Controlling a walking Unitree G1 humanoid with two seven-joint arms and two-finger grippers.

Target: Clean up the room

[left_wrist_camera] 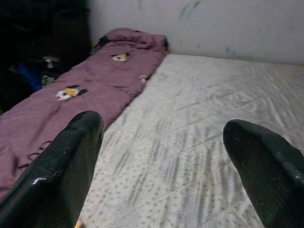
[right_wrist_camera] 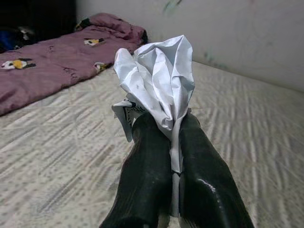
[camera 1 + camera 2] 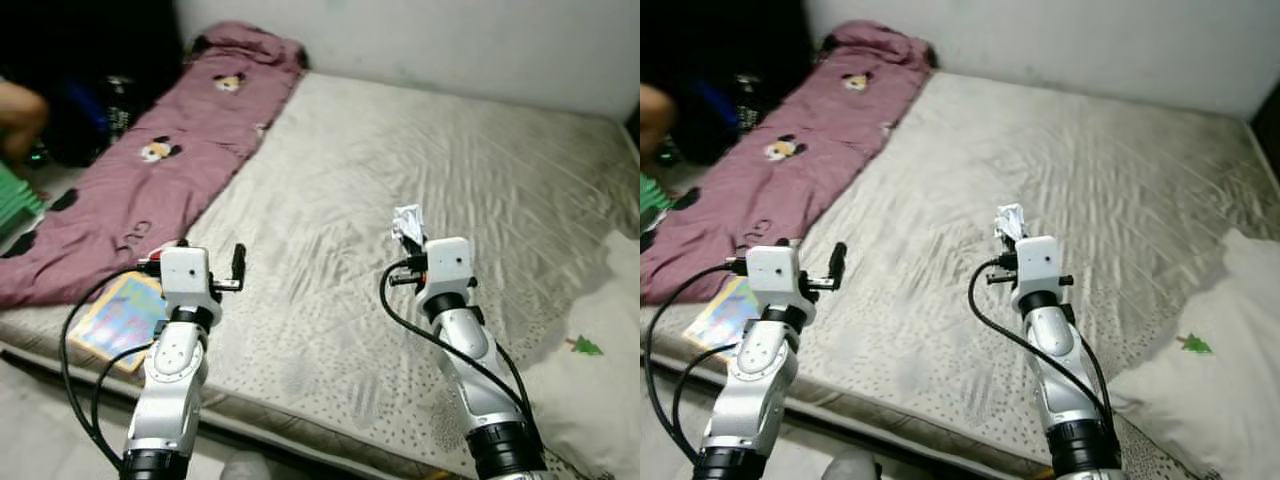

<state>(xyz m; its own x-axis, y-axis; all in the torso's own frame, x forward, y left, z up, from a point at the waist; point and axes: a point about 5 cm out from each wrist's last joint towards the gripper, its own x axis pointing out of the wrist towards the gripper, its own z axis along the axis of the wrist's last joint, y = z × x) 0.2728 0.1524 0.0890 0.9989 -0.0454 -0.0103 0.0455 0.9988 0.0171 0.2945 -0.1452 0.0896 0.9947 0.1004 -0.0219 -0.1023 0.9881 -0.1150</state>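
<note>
- Mattress point(image 3: 420, 180) spans centre and right of frame, grey, wrinkled.
- Blanket point(image 3: 150, 150), purple with cartoon prints, runs along its left edge up to the upper left.
- Pillow point(image 3: 600, 370), white, lower right corner.
- Book point(image 3: 120, 320), colourful, lower left, at the mattress edge.
- Left gripper point(image 1: 164, 161): lower left, over the mattress, 2 fingers wide apart, holding nothing.
- Right gripper point(image 2: 175, 142): centre right, fingers pinched tight on crumpled paper point(image 2: 156, 80), held above the mattress.

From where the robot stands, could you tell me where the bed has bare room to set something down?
The widest free patch is the grey mattress between the purple blanket and the white pillow. The near left corner is crowded by the colourful book. The right gripper holds crumpled paper; the left gripper is open.
</note>
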